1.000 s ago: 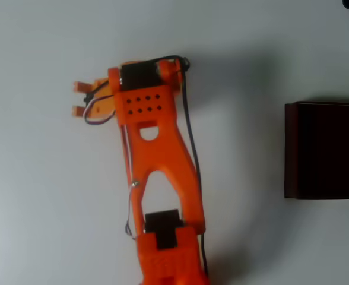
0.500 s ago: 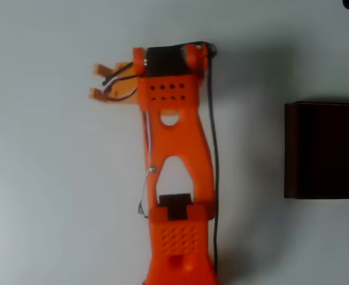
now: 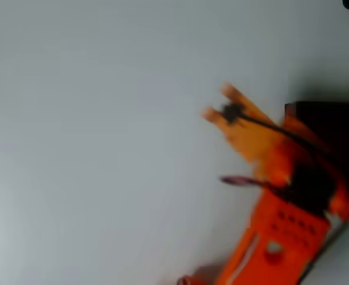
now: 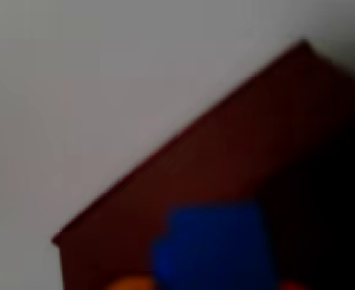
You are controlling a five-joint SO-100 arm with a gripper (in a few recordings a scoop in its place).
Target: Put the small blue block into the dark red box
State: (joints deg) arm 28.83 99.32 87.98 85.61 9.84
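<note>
Overhead view: my orange arm [image 3: 281, 231] has swung across from the middle of the frame, where it stood a second ago, to the right side. It is smeared with motion blur. Its gripper [image 3: 222, 105] now points nearly straight down, with the tips hidden under the arm at the left side of the dark red box [image 3: 340, 119] at the right edge, while the arm's body covers much of the box's lower part.

I judge this as the carry stage: the arm is bringing its load toward the box but has not yet let go.

Wrist view: the small blue block [image 4: 214, 248] sits at bottom centre, blurred, with orange finger edges just beneath it. It looks clamped in the gripper, though the blur leaves the finger spacing unclear. Behind the block the box runs diagonally from lower left to upper right, its maroon wall facing me and its near-black inside on the right.

I can see nothing lying inside the box, but the interior is too dark and blurred to be sure. The white table [image 3: 91, 142] takes up the remainder.
</note>
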